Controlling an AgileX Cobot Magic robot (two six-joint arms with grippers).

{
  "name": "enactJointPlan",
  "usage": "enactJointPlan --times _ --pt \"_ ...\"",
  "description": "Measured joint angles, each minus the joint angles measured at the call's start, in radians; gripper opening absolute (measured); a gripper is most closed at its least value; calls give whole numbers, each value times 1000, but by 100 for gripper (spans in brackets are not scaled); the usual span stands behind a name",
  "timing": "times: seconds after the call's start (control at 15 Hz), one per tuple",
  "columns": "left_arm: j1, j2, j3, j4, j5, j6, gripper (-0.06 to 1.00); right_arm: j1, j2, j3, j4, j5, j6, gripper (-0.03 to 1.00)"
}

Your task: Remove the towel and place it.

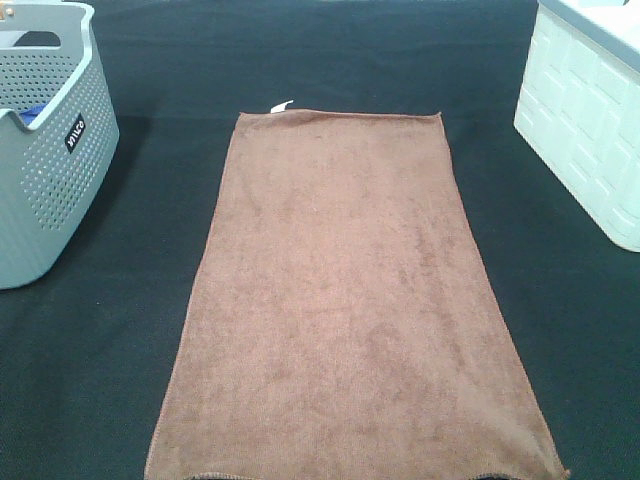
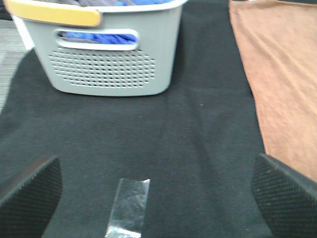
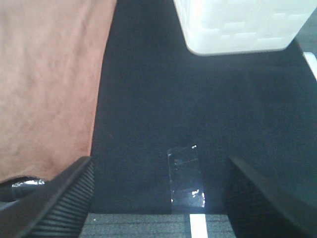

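On the black felt-like mat [image 1: 560,300], the large rectangular brown plush towel [image 1: 350,300] lies flat and fully spread, its small white tag [image 1: 281,106] at the far left corner. To the left stands a grey perforated plastic basket [image 1: 50,180] with a yellow handle [image 2: 54,14]; blue cloth [image 2: 99,36] is visible through its side slot. To the right stands a white moulded plastic box [image 1: 590,130]. The left gripper [image 2: 158,191] has its jaws spread wide over bare mat beside the towel, holding nothing. The right gripper [image 3: 158,198] is likewise wide apart and empty. A strip of clear tape [image 3: 185,181] lies on the mat between its fingers.
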Motion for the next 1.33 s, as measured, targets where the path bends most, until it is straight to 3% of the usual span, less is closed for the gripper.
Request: enactJointPlan --times 0.13,0.27,1.33 --pt "0 0 17 -33 -24 24 98 0 0 27 0 -103 -1 70" --pt "0 0 17 -37 -33 35 98 0 0 48 0 -139 -1 70" --pt "0 0 17 -47 -38 35 98 0 0 48 0 -147 0 70"
